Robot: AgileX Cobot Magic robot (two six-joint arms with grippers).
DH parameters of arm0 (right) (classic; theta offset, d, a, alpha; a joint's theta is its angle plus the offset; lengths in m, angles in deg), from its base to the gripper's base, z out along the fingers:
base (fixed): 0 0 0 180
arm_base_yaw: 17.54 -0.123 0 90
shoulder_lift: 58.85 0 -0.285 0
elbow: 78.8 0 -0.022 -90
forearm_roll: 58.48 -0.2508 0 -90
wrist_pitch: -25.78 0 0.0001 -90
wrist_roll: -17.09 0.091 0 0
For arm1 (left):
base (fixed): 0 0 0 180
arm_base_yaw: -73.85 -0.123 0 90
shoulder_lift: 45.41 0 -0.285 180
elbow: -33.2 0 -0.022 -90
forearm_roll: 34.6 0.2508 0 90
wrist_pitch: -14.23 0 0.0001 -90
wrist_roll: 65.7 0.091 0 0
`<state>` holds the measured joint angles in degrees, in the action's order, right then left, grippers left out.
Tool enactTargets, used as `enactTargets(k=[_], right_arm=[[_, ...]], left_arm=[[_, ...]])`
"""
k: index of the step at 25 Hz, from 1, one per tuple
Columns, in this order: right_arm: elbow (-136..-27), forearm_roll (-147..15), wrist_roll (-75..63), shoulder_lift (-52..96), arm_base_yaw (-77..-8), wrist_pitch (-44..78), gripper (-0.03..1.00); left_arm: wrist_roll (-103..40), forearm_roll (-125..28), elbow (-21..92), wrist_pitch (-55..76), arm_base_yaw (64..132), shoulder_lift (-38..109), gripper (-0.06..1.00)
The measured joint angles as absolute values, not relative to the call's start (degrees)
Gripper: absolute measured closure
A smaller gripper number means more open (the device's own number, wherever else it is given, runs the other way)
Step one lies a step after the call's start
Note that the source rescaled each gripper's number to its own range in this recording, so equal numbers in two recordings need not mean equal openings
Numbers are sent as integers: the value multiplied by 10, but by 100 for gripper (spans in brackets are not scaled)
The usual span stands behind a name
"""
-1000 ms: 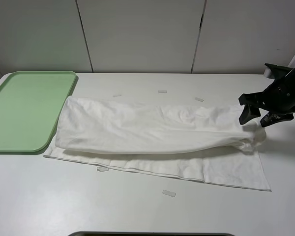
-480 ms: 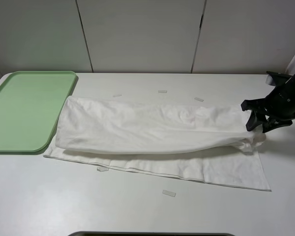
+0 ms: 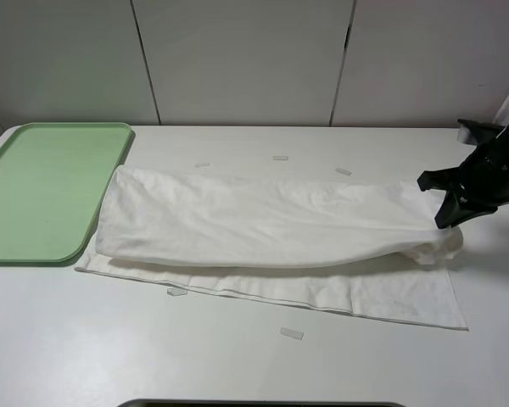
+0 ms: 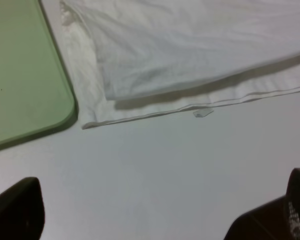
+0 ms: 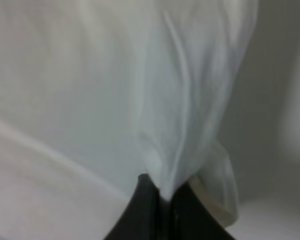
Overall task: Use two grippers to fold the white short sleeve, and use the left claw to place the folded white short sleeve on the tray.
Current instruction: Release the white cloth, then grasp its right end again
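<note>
Stretching leftward toward the tray (image 3: 42, 186), the shirt (image 3: 263, 225) is pinched at its right end by the right gripper (image 3: 448, 220).

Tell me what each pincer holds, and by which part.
The right pincer is shut on the T-shirt, pinching a bunched fold at the end away from the tray. The left pincer is open, holding nothing.
</note>
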<state>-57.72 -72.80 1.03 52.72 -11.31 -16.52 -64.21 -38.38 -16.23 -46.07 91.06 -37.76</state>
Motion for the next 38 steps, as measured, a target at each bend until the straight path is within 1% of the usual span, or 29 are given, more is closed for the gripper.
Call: enactTargets(k=[4,8,15,19,22,34,36,38], right_arm=[[-577,-724,18,464,-135,-173,97],[-577,-724,73,416,-144,-202,97],[-577,-744,118,405,-144,-322,97],[-569,-765,120,404,-144,-347,97],[-542,-773,120,402,-144,-329,97],[-428,-777,121,401,-144,-184,97],[-419,-778,121,401,-144,-173,95],[-410,-779,121,401,-144,-161,90]], left_arm=[[-642,-384,-162,-461,911,-378,-2],[-642,-384,-162,-461,911,-378,-2],[-642,-383,-162,-461,911,-378,-2],[-642,-383,-162,-461,911,-378,-2],[-642,-383,-162,-461,911,-378,-2],[-642,-383,-162,-461,911,-378,-1],[-642,-383,-162,-461,911,-378,-1],[-642,-383,-162,-461,911,-378,-1]])
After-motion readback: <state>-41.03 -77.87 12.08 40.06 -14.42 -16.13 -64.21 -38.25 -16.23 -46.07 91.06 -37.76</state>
